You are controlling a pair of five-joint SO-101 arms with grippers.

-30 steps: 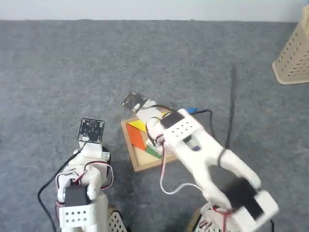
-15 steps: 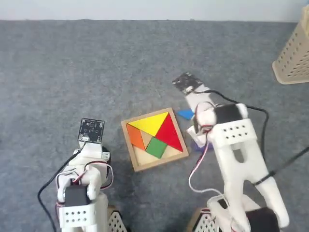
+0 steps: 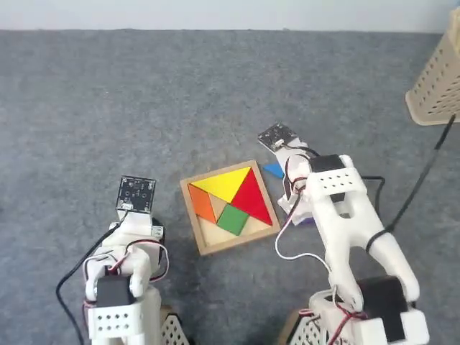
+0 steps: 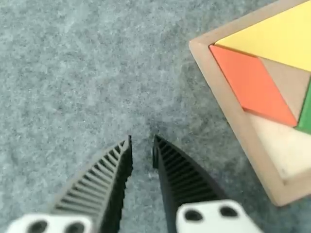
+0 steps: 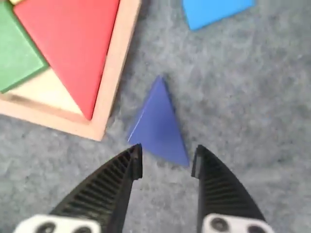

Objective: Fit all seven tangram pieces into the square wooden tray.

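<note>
Right end effector: fingers apart, nothing gripped. It hangs over the small dark blue triangle piece, and the piece's wide end sits between the two fingertips; contact can't be judged.

The triangle lies flat on the grey carpeted surface, just outside the square wooden tray, one corner close to the rim. A light blue piece lies farther out, apart from it.

In the tray: large red triangle, green square, large yellow triangle, orange parallelogram. Bare wood shows along one side.

Change: a second ago the right arm was stretched over the tray. Half a second ago it had swung off to the side. Now its end effector is pulled in closer to the tray's edge, above the dark blue triangle. Left arm unchanged.

Heading: the triangle's sharp tip points away from the right end effector, towards the light blue piece. Its long axis runs roughly alongside the tray rim.

Left end effector: fingers slightly apart, holding nothing, over bare surface near a tray corner.
</note>
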